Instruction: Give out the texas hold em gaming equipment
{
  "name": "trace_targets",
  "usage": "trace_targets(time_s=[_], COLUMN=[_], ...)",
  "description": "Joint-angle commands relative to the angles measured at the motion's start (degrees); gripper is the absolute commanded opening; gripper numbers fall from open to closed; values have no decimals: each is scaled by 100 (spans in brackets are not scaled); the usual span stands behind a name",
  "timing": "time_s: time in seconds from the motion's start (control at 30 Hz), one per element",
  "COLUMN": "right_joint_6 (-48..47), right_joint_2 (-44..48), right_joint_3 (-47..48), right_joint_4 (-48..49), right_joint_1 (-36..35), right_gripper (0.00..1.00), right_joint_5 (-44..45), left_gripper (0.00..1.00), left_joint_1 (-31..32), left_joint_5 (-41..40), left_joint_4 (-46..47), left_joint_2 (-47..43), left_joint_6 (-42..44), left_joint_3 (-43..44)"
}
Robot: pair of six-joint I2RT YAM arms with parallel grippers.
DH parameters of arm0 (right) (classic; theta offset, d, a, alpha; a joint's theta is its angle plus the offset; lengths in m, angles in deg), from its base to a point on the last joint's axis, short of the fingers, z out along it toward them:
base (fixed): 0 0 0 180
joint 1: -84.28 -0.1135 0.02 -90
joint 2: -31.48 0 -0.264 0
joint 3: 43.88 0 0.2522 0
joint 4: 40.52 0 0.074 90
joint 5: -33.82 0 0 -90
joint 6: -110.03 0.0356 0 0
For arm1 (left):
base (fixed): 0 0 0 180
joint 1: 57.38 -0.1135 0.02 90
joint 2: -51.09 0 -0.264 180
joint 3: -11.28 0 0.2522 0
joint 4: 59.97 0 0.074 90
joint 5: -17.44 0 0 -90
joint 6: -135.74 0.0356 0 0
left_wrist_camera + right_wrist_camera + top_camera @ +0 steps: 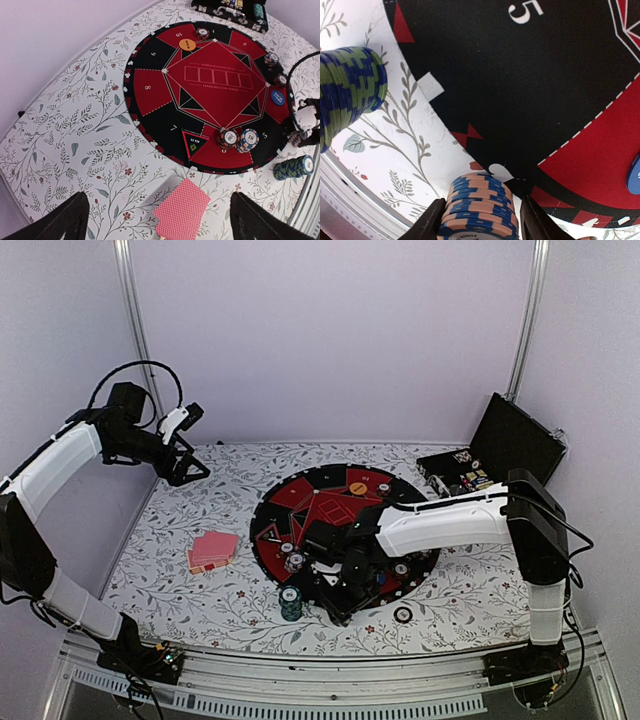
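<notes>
The right gripper (pixel 482 202) is low over the near edge of the round red-and-black mat (pixel 520 100), its two fingers (pixel 430 222) standing on either side of a short stack of pink-and-blue chips (pixel 480 210). Both fingers sit right against the sides of the stack, but I cannot tell whether they are pressing on it or just bracketing it. The stack stands at the rim of the mat, below the white "5".

Just beside it, off the mat on the flowered desk (pixel 170 540), stands a taller stack of green-and-blue chips (pixel 350 90).

The left gripper (pixel 188 468) hangs high above the far left corner of the desk, fingers spread wide apart with nothing between them.

In the top external view a fanned pile of pink-red-backed cards (pixel 182 210) lies on the desk left of the mat, apart from it. Two short chip stacks (pixel 239 139) stand side by side on the mat's near sector. An orange disc (pixel 187 44) rests on the far side of the mat and a blue disc (pixel 277 97) on its right side. A single chip (pixel 403 615) lies on the desk just off the mat's near right edge. The black case (pixel 510 445) stands open at the far right corner.
</notes>
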State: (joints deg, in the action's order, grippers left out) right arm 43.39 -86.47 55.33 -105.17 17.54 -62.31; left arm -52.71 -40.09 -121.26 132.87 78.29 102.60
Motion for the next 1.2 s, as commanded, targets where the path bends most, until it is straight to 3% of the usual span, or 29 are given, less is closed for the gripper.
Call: trace_targets(time_s=[0.0, 0.93, 1.17], right_joint_6=[1, 53, -83], right_joint_2=[-22, 340, 428], right_joint_3=[147, 711, 869], right_joint_4=[-28, -601, -696], right_joint_1=[-42, -35, 445], right_gripper=[51, 33, 32], right_joint_5=[55, 398, 577], left_gripper=[100, 100, 100], left_joint_1=[43, 50, 46], left_joint_5=[-11, 12, 5], left_joint_4=[-56, -53, -55], left_joint_2=[31, 58, 23], left_joint_6=[40, 39, 40], left_joint_3=[76, 93, 80])
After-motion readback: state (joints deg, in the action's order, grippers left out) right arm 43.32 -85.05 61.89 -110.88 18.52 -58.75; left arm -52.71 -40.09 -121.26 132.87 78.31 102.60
